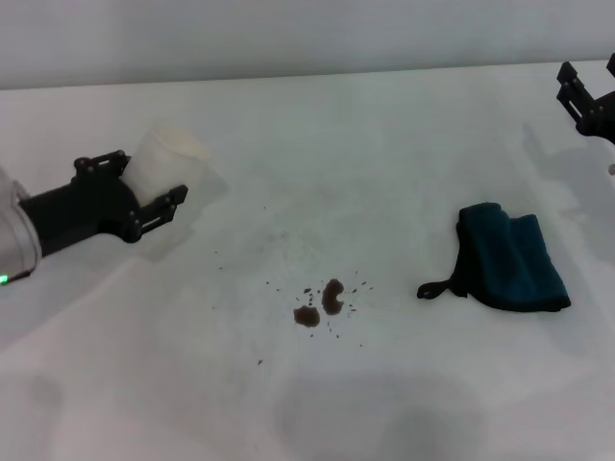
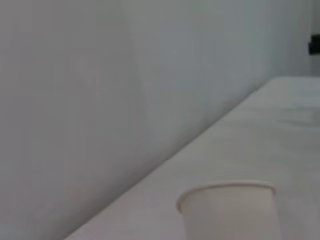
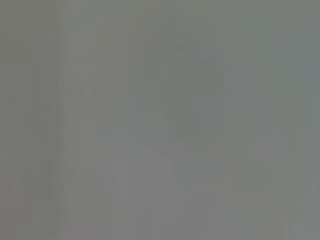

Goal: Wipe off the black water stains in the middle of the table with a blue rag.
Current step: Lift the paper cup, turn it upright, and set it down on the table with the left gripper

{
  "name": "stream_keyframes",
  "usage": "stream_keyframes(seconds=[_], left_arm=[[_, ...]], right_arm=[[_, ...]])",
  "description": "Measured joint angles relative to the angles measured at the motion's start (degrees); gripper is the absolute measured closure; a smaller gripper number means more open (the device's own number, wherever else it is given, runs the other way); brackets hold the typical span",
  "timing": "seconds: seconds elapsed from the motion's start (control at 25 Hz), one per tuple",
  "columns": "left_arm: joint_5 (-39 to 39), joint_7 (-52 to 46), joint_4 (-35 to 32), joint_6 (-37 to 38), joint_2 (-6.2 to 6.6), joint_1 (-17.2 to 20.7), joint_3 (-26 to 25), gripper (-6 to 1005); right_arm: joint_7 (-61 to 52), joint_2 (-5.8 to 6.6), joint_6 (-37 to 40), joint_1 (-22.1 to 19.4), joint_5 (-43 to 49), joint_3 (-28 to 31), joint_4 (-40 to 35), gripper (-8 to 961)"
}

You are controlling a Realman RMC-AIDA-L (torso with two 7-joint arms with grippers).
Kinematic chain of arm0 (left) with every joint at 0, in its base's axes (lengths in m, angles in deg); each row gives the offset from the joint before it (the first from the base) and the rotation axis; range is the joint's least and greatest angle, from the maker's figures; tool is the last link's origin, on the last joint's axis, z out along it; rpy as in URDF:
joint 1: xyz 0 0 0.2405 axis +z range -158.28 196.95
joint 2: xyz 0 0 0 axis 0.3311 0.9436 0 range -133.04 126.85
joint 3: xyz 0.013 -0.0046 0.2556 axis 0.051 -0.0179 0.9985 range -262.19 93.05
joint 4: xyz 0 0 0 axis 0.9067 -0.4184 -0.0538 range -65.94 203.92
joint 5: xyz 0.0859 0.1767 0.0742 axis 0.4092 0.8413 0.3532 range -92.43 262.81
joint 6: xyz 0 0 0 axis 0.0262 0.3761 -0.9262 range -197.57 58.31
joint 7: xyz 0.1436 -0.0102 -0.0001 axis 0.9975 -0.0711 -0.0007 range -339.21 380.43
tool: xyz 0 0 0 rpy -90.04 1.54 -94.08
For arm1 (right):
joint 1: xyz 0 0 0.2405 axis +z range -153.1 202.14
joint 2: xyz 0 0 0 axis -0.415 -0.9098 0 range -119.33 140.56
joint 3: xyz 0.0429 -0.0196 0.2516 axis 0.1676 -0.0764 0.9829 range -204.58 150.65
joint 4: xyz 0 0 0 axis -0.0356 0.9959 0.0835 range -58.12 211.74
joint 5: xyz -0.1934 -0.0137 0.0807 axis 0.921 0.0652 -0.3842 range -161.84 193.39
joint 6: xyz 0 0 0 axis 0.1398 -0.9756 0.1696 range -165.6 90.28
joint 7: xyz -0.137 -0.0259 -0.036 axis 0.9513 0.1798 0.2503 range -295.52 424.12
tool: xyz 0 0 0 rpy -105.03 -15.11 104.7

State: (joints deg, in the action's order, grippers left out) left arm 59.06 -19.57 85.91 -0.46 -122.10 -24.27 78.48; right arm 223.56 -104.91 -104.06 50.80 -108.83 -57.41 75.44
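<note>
Two black water stains [image 1: 333,296] [image 1: 307,315] lie near the middle of the white table [image 1: 384,154], ringed by tiny dark specks. The blue rag [image 1: 514,257] lies crumpled to their right, its black loop tag pointing toward them. My right gripper [image 1: 588,69] hangs open at the far right, beyond the rag and holding nothing. At the left, my left gripper [image 1: 149,180] is shut on a white paper cup [image 1: 168,154], well apart from the stains. The left wrist view shows the cup [image 2: 230,210] upright. The right wrist view shows only plain grey.
A grey wall [image 1: 288,34] runs along the table's far edge. Bare white surface lies between the stains and the rag, and in front of the stains toward the near edge.
</note>
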Motion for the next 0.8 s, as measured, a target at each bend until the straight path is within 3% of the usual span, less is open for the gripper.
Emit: stream_keyframes(seconds=[0.44,0.8], left_arm=[[-12.3,12.4,-9.1,-0.5,0.00,11.7,-0.1,421],[-15.0,18.5,-12.9,-3.3,-0.08,15.8,-0.1,428]], right_arm=[[0.3,0.14,0.2,-1.1,0.1,-0.8,-1.1,257],[0.0,0.19,0.0,-2.6,0.1,-1.5,-2.2,258]])
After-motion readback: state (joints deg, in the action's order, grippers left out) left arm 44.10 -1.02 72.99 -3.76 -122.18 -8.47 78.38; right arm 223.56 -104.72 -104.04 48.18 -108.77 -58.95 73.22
